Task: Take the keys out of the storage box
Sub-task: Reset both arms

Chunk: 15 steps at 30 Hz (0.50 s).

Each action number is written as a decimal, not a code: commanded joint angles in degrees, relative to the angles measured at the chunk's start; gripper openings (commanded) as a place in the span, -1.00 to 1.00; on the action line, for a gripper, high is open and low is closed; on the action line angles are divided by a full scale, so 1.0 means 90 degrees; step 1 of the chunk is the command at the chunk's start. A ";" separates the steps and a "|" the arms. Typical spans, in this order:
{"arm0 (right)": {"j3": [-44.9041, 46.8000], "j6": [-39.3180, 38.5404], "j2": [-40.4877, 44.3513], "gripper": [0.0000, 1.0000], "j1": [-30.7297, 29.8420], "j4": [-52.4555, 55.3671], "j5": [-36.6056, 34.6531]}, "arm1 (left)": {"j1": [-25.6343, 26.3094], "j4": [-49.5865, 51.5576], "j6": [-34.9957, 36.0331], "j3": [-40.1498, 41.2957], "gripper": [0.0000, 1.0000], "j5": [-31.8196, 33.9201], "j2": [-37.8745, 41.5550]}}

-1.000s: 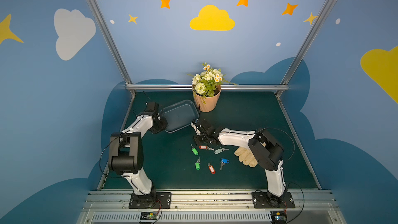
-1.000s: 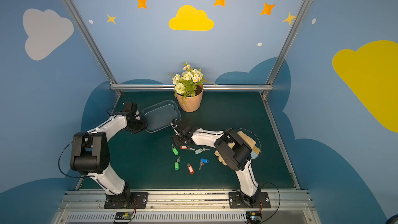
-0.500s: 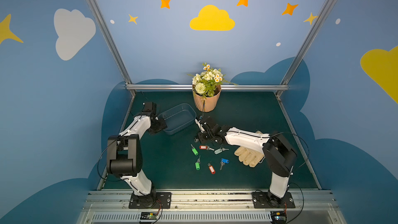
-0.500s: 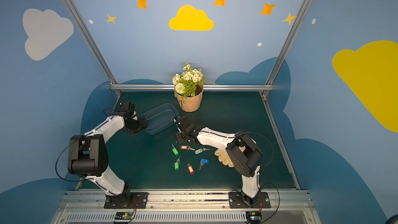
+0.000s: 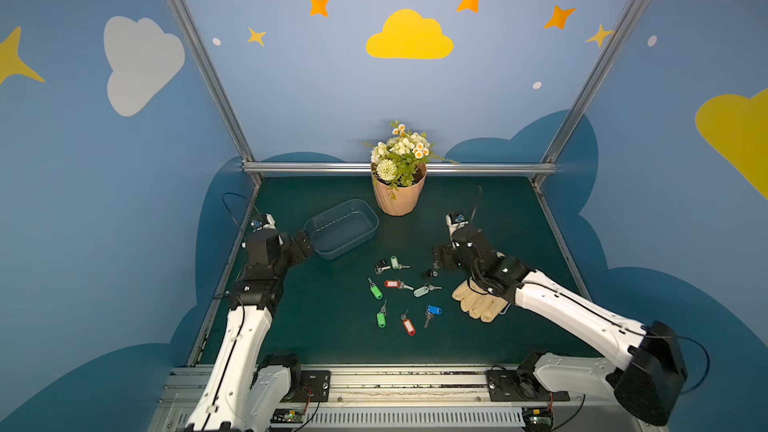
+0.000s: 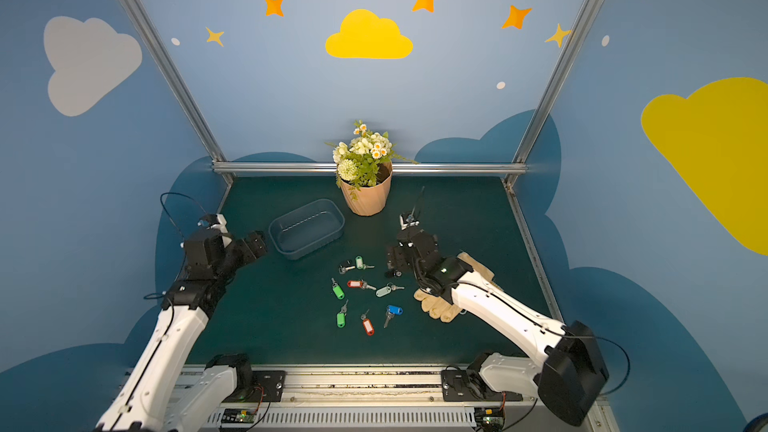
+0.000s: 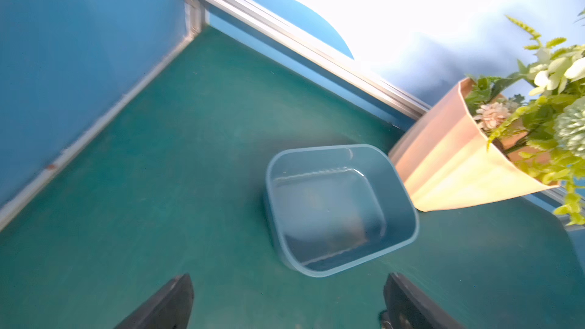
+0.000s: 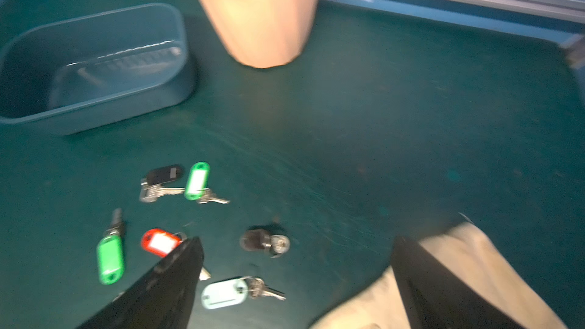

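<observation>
Keys (image 6: 382,291), nine in all, lie scattered flat on the green desk (image 5: 324,326), in front of the storage box (image 5: 348,249) and wholly outside it, between the two arms. Nearest the box, a black-tagged key (image 5: 380,264) and a light green-tagged key (image 5: 394,261) lie side by side. The second one's tag runs front to back and its blade points right. In the middle, a green-tagged key (image 5: 376,292) points its blade toward the back left. A red-tagged key (image 5: 392,283) and a pale grey-tagged key (image 5: 421,291) lie crosswise, blades to the right. A short black key (image 5: 429,273) lies just in front of the right jaws. Nearest the robot, a second green tag (image 5: 380,320) has its blade pointing back, a second red tag (image 5: 409,327) has its blade pointing back and left, and a blue tag (image 5: 433,309) has its blade pointing forward. The storage box stands upright, its long axis slanting from near left to far right, with the far end just beside the peach flower pot (image 5: 399,203). The left jaws are spread wide and hold nothing. They are raised well above the desk, near the box's left end, and in the left wrist view the fingers (image 7: 172,303) are clear of the rim. The right jaws are likewise spread wide and empty. In the right wrist view one finger (image 8: 177,276) overlaps the red tag and the other lies over a tan glove (image 8: 459,264).
</observation>
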State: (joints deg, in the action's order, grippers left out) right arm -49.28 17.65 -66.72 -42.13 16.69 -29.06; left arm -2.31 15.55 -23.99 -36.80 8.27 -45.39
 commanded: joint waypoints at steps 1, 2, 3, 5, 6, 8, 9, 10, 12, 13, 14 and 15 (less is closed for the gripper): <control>0.0718 0.0350 0.0420 0.96 0.0513 -0.0265 -0.1955 | 0.0111 -0.0879 0.0350 0.1021 1.00 0.1047 0.0685; 0.0896 0.0414 0.0498 0.96 0.0745 -0.0415 -0.2202 | 0.0146 -0.1045 0.0486 0.1319 1.00 0.1144 0.0889; 0.1134 0.0076 0.0555 0.96 0.0984 -0.0878 -0.2236 | 0.0163 -0.1360 0.0698 0.1617 1.00 0.1113 0.1019; 0.1735 -0.0872 0.0601 0.96 0.1287 -0.1999 -0.1973 | 0.0228 -0.2314 0.1267 0.2269 1.00 0.0887 0.1149; 0.2016 -0.1493 0.0585 0.96 0.1428 -0.2542 -0.1762 | 0.0255 -0.2835 0.1603 0.2562 1.00 0.0733 0.1165; 0.2453 -0.2181 0.0400 0.96 0.1734 -0.3578 -0.1259 | 0.0312 -0.3544 0.2317 0.2950 1.00 0.0478 0.1046; 0.2524 -0.2229 0.0256 0.97 0.1933 -0.3814 -0.1039 | 0.0311 -0.3720 0.2463 0.3066 1.00 0.0491 0.0908; 0.2515 -0.2165 0.0104 0.97 0.2115 -0.3850 -0.0847 | 0.0305 -0.3859 0.2480 0.3108 1.00 0.0576 0.0736; 0.2418 -0.1875 -0.0232 0.97 0.2531 -0.3788 -0.0435 | 0.0287 -0.3906 0.2513 0.3022 1.00 0.0509 0.0197; 0.2420 -0.1840 -0.0380 0.97 0.2676 -0.3842 -0.0254 | 0.0272 -0.4092 0.2557 0.3024 1.00 0.0468 -0.0084; 0.2445 -0.1823 -0.0524 0.96 0.2819 -0.3982 -0.0124 | 0.0271 -0.4286 0.2548 0.2957 1.00 0.0529 -0.0369; 0.2528 -0.1815 -0.0669 0.96 0.2967 -0.4223 0.0051 | 0.0264 -0.4118 0.2512 0.2775 1.00 0.0600 -0.0599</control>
State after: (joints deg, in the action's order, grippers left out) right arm -26.68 2.55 -70.63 -18.02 -12.60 -34.41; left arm 0.34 -14.92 -4.49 -9.19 13.54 -46.98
